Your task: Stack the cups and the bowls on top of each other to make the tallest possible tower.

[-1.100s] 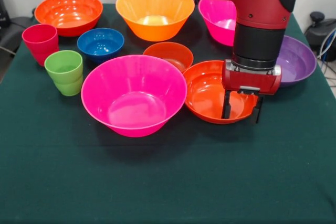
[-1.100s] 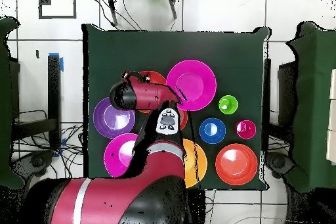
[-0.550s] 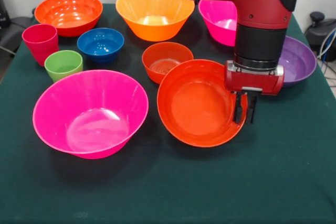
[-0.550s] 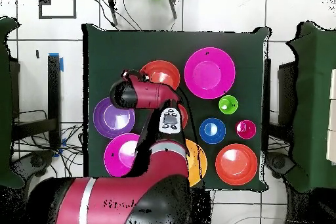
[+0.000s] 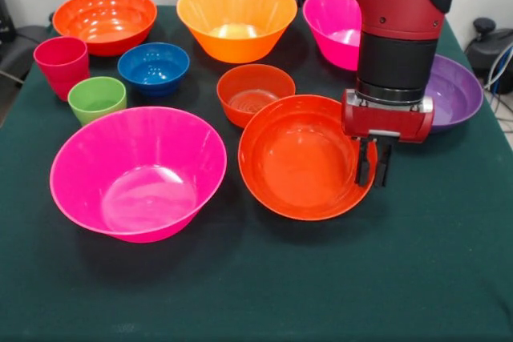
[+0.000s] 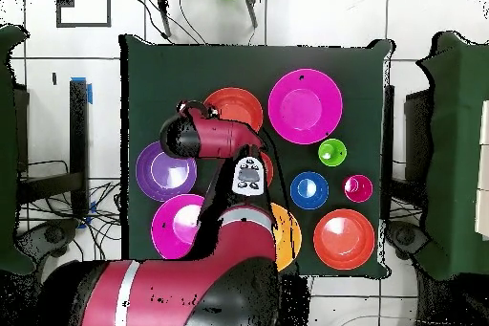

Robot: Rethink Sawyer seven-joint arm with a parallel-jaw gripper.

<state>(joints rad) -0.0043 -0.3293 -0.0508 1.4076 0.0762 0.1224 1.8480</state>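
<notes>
Your arm [image 5: 377, 6] drops steeply from the top edge, wrist vertical; its gripper [image 5: 373, 167] hangs with fingers clamped on the 3 o'clock rim of the red-orange bowl [image 5: 300, 158], which tilts toward you at table centre; the big magenta bowl [image 5: 136, 170] sits apart at its 9 o'clock, empty; at 12 o'clock you see the light orange bowl [image 5: 235, 15]; the small orange-red bowl [image 5: 255, 92] lies between; the green cup [image 5: 96, 98] and red-pink cup [image 5: 61, 63] stand toward 10 o'clock.
</notes>
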